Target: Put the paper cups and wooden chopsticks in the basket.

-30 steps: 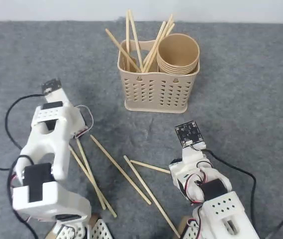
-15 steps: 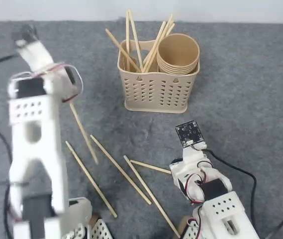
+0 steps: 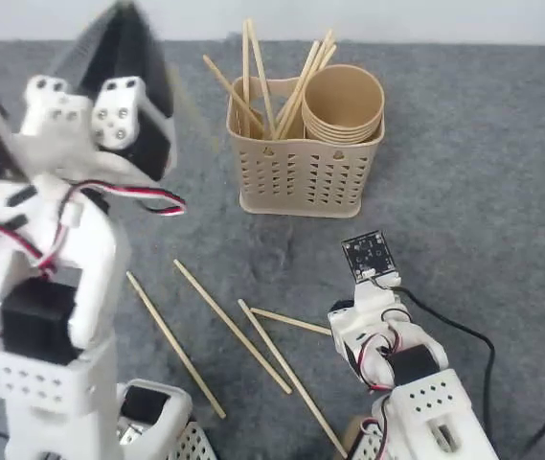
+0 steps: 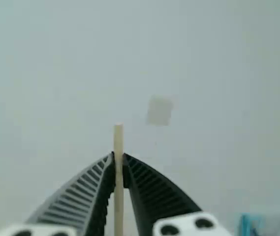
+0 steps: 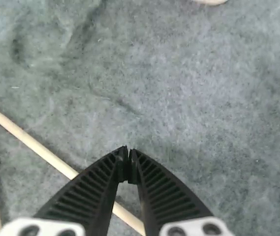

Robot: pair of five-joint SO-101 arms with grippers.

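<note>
My left gripper [image 4: 118,162] is shut on a wooden chopstick [image 4: 118,140] that sticks out past its fingertips against a pale wall. In the high view that gripper [image 3: 130,14] is raised high, left of the beige basket [image 3: 301,177]. The basket holds a stack of paper cups [image 3: 342,101] and several chopsticks [image 3: 253,77]. Several more chopsticks [image 3: 231,326] lie on the grey carpet in front of it. My right gripper [image 5: 128,164] is shut with nothing in it, low over the carpet beside two chopsticks [image 5: 31,142]. The right arm [image 3: 387,350] sits at the front right.
Grey carpet [image 3: 483,192] covers the table, with open room right of the basket. A black cable [image 3: 454,326] trails from the right arm. The raised left arm's body [image 3: 52,316] stands over the front left.
The left arm has risen from low at the left to high above the table, carrying one chopstick off the carpet. The right arm has stayed still.
</note>
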